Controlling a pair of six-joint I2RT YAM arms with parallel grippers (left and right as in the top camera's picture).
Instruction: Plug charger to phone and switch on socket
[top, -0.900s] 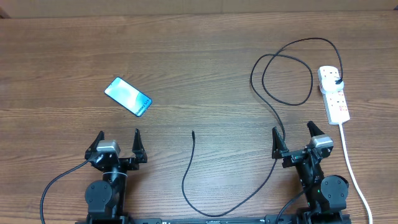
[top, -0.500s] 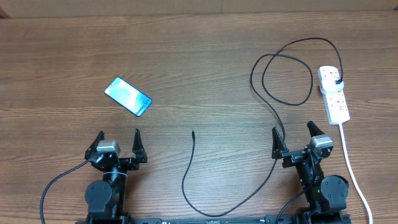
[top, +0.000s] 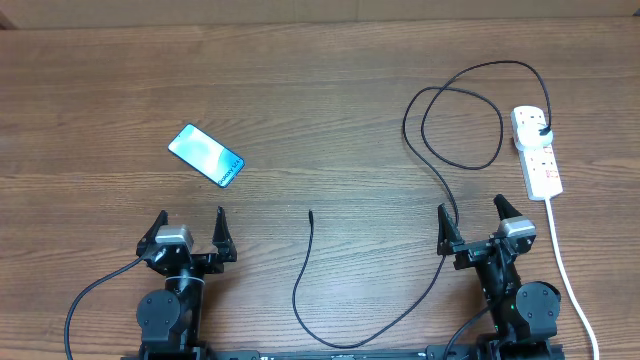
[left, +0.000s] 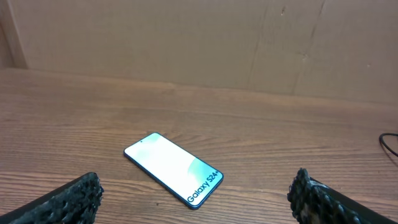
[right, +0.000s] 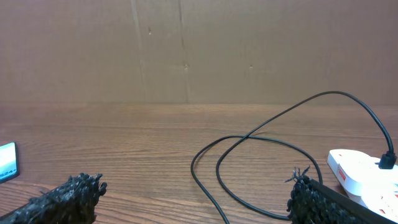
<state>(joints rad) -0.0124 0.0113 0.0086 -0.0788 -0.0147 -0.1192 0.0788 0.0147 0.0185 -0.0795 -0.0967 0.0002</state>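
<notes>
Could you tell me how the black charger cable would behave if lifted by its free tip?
The charger is probably floppy: it lies in loose loops and curves. It looks thin, so likely light. Its far end sits in the socket, so a long pull may tug there.

"Galaxy S24+" in dark letters on the phone (left: 173, 169) screen, along its near end
</notes>
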